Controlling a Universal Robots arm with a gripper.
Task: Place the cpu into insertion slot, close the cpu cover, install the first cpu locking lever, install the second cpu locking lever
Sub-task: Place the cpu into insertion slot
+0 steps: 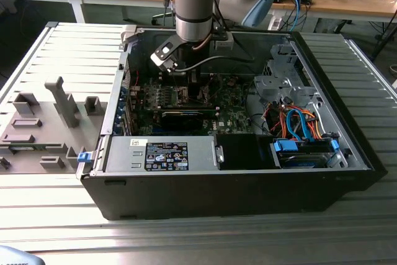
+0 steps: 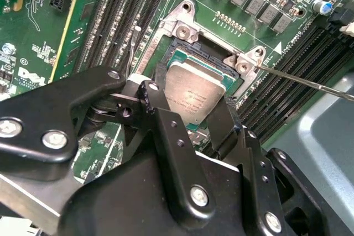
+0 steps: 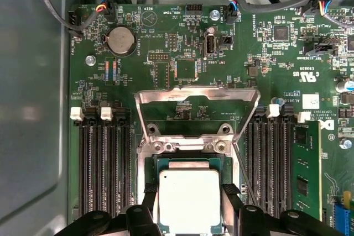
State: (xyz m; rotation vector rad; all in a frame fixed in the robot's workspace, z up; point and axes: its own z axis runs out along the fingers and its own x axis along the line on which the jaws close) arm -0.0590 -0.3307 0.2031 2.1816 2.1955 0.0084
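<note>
The computer case (image 1: 217, 190) is open on top, so you can come straight down onto the board. In the first wrist view, the cpu cover (image 3: 197, 109) is flipped open on one side of the cpu (image 3: 189, 197) and blocks that side. Black memory slots (image 3: 105, 164) run along two other sides, and a green memory card (image 3: 306, 164) sticks up from one. In the second wrist view, a thin locking lever (image 2: 310, 84) pokes out beside the insertion slot (image 2: 202, 53). On the exterior view's right, a metal drive cage (image 1: 279, 82) and orange and blue cables (image 1: 298, 122) fill the room.

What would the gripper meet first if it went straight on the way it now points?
Most likely the cpu, which sits directly ahead of the gripper at the insertion slot in both wrist views. Depth is unclear, so the two may be touching.
</note>
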